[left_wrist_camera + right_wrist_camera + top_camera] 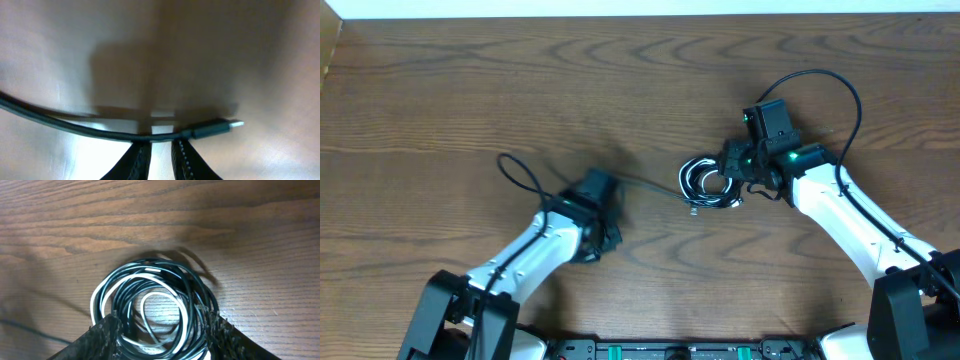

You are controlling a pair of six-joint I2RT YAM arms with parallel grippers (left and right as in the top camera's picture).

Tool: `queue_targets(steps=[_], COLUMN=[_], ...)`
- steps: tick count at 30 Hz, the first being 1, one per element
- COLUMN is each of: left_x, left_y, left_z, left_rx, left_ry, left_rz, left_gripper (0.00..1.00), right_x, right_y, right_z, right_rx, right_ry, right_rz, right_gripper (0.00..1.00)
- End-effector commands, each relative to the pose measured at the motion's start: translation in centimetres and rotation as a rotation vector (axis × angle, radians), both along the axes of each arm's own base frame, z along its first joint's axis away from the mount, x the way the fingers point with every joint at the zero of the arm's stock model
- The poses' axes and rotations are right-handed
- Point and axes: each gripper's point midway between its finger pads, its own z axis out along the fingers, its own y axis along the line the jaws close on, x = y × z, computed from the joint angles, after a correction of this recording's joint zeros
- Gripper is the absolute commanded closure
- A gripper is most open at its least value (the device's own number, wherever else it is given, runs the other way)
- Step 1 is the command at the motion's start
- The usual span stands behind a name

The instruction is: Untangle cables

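Note:
A coil of black and white cables (pixel 705 184) lies right of the table's middle. In the right wrist view the coil (pixel 150 271) sits between the fingers of my right gripper (pixel 162 325), which stand apart astride it; the left fingertip (pixel 111 330) rests over the outer strands. In the overhead view my right gripper (pixel 728 178) is at the coil's right side. One black cable (pixel 75 127) runs across the tips of my left gripper (pixel 161 145), whose fingers leave a narrow gap with nothing in it. Its plug end (pixel 220 127) points right. My left gripper (pixel 603 235) is left of the coil.
A thin black strand (pixel 650 185) leads from the coil toward the left arm, and a black loop (pixel 520 172) of that arm's own cord arches above it. The right arm's own thick black cord (pixel 830 78) arches above it. The table's far edge (pixel 640 20) runs along the top.

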Motion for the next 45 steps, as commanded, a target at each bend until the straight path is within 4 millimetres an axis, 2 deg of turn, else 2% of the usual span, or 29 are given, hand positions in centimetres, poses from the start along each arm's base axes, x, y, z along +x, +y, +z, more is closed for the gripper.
queue_targets(steps=[1,4,7,11,15,21,30,45], left_x=[2.0,4.3,4.9,4.1,2.4,0.7,0.4,0.5], left_y=[1.5,0.6,-0.2,-0.8,-0.8,-2.1,-2.6,-2.7], left_z=[-0.8,-0.2,0.1,-0.4,-1.4,-1.8,-1.8,-1.7], left_rx=[0.030,-0.011,-0.027,-0.017,0.008,-0.024,-0.024,-0.026], left_ry=[-0.069,-0.165,-0.198,-0.170,-0.098,-0.035,-0.037,-0.040], left_rz=[0.043,0.044,0.027,-0.002,-0.027,-0.074,-0.096,-0.097], left_gripper=[0.78,0.78,0.78,0.78,0.78,0.78,0.72,0.71], right_x=[-0.1,-0.1,-0.2,-0.1,-0.1,-0.2,-0.6,-2.7], right_y=[0.0,0.0,0.1,0.1,0.2,0.4,0.6,0.8], right_z=[-0.3,-0.4,-0.4,-0.3,-0.7,-3.0,-3.6,-4.4], right_rx=[-0.017,-0.018,-0.017,-0.017,-0.020,-0.036,-0.028,-0.059], right_ry=[0.001,0.001,0.001,-0.001,0.006,0.053,0.082,0.158], right_rz=[0.013,0.013,0.014,0.014,0.018,0.022,0.031,0.055], right_gripper=[0.46,0.46,0.46,0.47,0.49,0.53,0.69,0.73])
